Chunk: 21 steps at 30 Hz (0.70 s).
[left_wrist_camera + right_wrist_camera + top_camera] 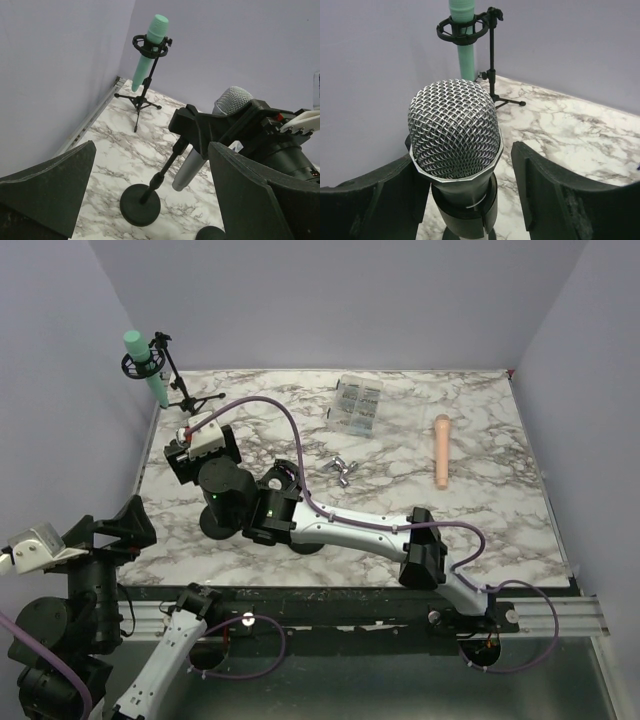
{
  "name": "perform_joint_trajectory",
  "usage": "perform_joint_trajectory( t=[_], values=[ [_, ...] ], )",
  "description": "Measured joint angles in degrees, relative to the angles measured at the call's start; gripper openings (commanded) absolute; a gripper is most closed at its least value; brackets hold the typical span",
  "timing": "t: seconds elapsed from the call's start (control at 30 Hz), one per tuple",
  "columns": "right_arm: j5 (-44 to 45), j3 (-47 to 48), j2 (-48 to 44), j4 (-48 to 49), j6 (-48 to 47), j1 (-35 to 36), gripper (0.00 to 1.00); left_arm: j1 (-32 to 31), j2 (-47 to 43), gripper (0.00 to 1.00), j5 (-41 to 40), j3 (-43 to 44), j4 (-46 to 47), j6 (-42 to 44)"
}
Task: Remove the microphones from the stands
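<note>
While the top view hides it under my right wrist, the right wrist cam shows the microphone [454, 132] fine: silver mesh head, still sitting in the clip of its stand [140, 204], over on the left side of the desk [480, 500]. My right claw [465, 155] is spread either side of it, with a visible gap on one side. My left claw [152, 150] hangs wide apart, holding nothing. The left cam shows the stand's round base. A green mic [145, 365] sits far left.

Two microphones [142, 70], three stands [140, 205], one peach cylinder [441, 450], one clear box [357, 402].
</note>
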Motion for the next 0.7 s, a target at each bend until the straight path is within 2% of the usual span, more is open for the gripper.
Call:
perform_joint_trajectory(
  t=[0.13, 0.23, 0.3, 0.47, 0.6, 0.7],
  values=[
    [0.0, -0.1, 0.2, 2.3, -3.5, 0.0, 0.37, 0.0, 0.0, 0.99, 0.3, -0.7, -1.2, -1.0],
    [-2.0, -2.9, -0.6, 5.2, -5.2, -0.1, 0.20, 0.0, 0.0, 0.99, 1.8, -0.9, -1.8, -1.6],
    [-5.1, -6.4, -2.6, 6.9, -6.0, -0.5, 0.13, 0.0, 0.0, 0.99, 3.0, -1.1, -2.3, -1.9],
    [-18.3, -17.8, -10.4, 8.5, -5.4, -2.8, 0.03, 0.0, 0.0, 0.99, 6.3, -2.3, -3.1, -3.2],
    [-36.3, -26.9, -17.2, 9.8, -3.7, -8.3, 0.01, 0.0, 0.0, 0.99, 9.2, -3.8, -3.4, -3.8],
    [-51.0, -30.1, -20.1, 9.3, -3.1, -13.3, 0.01, 0.0, 0.0, 0.99, 11.9, -5.2, -3.3, -4.2]
  ],
)
